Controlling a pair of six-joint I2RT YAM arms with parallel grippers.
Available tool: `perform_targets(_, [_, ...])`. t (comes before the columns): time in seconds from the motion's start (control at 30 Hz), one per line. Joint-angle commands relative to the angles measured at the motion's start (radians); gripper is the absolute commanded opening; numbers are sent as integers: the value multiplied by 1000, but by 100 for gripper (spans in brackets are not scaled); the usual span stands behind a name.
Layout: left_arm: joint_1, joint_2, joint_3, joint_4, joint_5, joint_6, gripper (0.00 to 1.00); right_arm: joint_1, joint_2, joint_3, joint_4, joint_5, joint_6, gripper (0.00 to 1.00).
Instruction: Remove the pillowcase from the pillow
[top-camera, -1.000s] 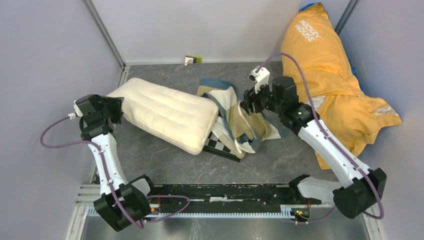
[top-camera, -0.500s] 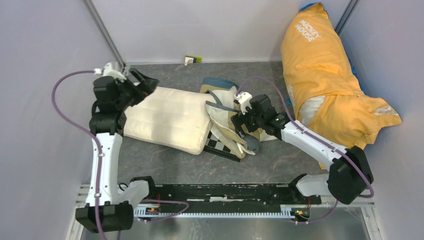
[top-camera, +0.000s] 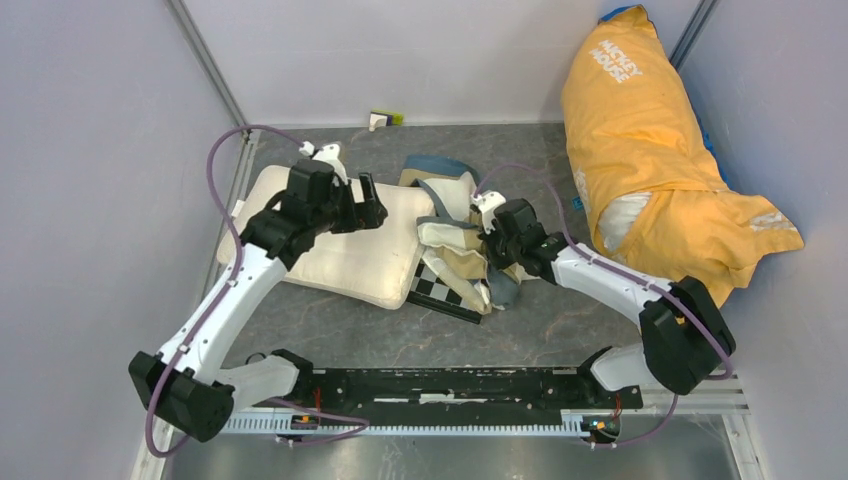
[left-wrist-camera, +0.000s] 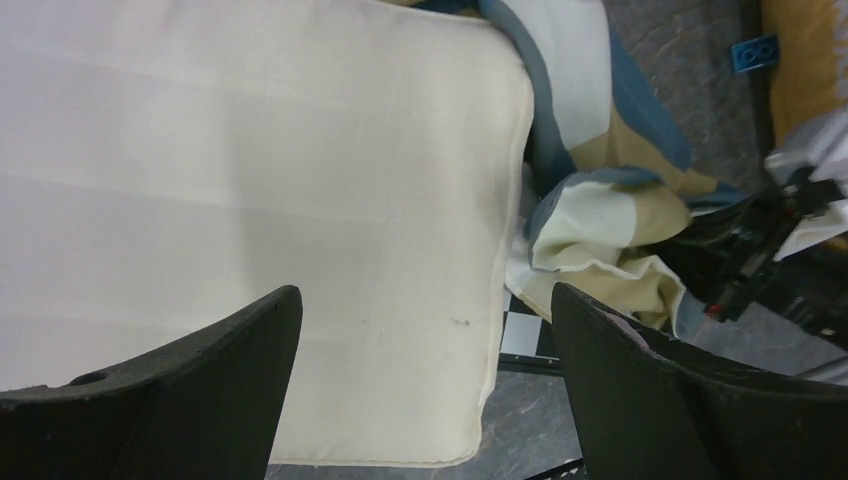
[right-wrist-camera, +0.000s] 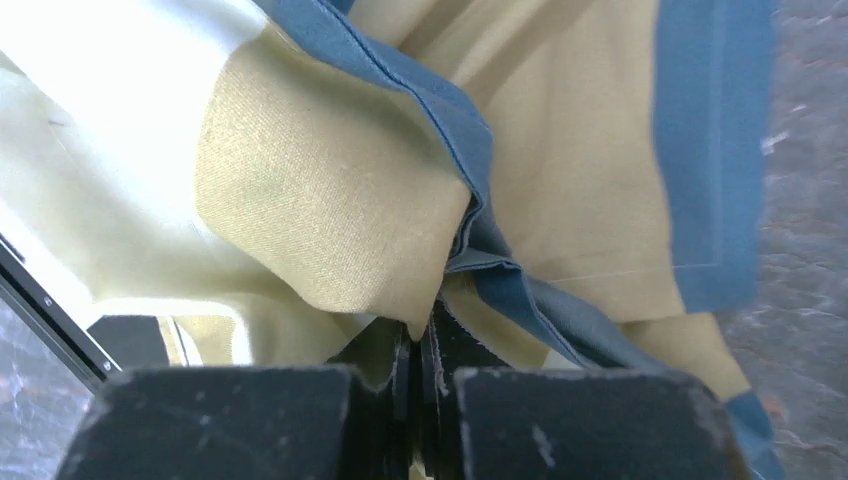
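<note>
The bare cream-white pillow (top-camera: 340, 255) lies left of centre. Beside its right end the blue, tan and cream checked pillowcase (top-camera: 452, 235) sits crumpled, off the pillow. My left gripper (top-camera: 377, 207) hovers open over the pillow's right half. In the left wrist view its fingers (left-wrist-camera: 200, 400) frame the pillow (left-wrist-camera: 250, 180) with nothing between them, and the pillowcase (left-wrist-camera: 600, 215) lies to the right. My right gripper (top-camera: 497, 252) is low in the heap. In the right wrist view it (right-wrist-camera: 420, 345) is shut on a tan fold of the pillowcase (right-wrist-camera: 330, 220).
A black-and-white checkerboard (top-camera: 445, 292) pokes out under the pillow's corner and the pillowcase. A big orange "Mickey Mouse" bundle (top-camera: 650, 150) fills the back right. A small green-and-white item (top-camera: 385, 118) sits by the back wall, and a blue brick (left-wrist-camera: 755, 52) near the bundle.
The left arm swung from the pillow's left end across to its right half and opened wide. The right gripper dropped into the pillowcase heap, then shut on a fold.
</note>
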Motion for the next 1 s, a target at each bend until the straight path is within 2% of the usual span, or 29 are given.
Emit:
perform_targets(0.0, [-54,52,7,-51,-80,73,100,-6,-72,129,41,111,17,0])
perform_targets(0.17, [-159,153,66,-143,-170,89,99,-9,-93,330,-25,220,-26,0])
perform_targets(0.37, [-302,251,107,-148,-326,67,100,-35,-70,606,-89,437,-87,0])
perform_targets(0.5, [-366,333,164,-158,-411,57,100,-49,-71,711,-85,576,-126,0])
perform_targets(0.6, [-399,401,213,-175,-501,62,100,-54,-81,740,-66,595,-145,0])
perform_targets(0.77, [-407,539,270,-196,-541,68,100,-55,-55,744,-68,567,-146,0])
perform_targets(0.83, [-397,591,287,-214,-609,50,100,-57,-40,720,-44,546,-148,0])
perform_targets(0.97, [-242,670,316,-305,-578,-13,100,-60,41,739,-26,496,-144,0])
